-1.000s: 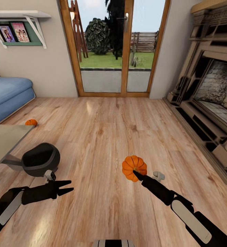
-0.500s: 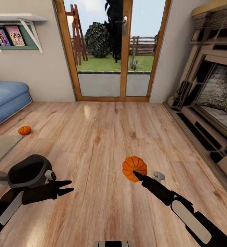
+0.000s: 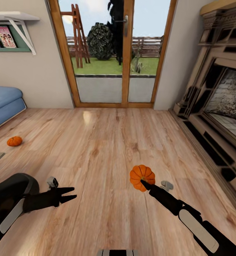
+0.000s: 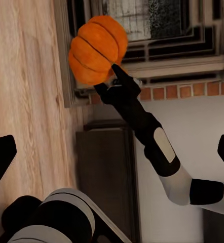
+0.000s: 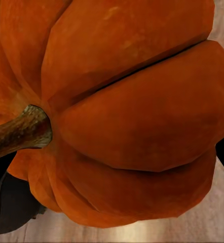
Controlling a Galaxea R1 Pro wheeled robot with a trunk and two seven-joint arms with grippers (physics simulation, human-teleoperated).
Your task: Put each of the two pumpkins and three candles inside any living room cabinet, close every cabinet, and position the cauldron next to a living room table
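Right gripper (image 3: 143,183) clamps 1 pumpkin (image 3: 142,176) above the floor (image 3: 107,149), left gripper (image 3: 71,193) open and empty; a thin fingertip hold could drop it if the base jolts.

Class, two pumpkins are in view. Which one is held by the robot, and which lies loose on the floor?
The pumpkin in the right gripper is held. The other pumpkin lies on the floor near the blue sofa, far from both arms.
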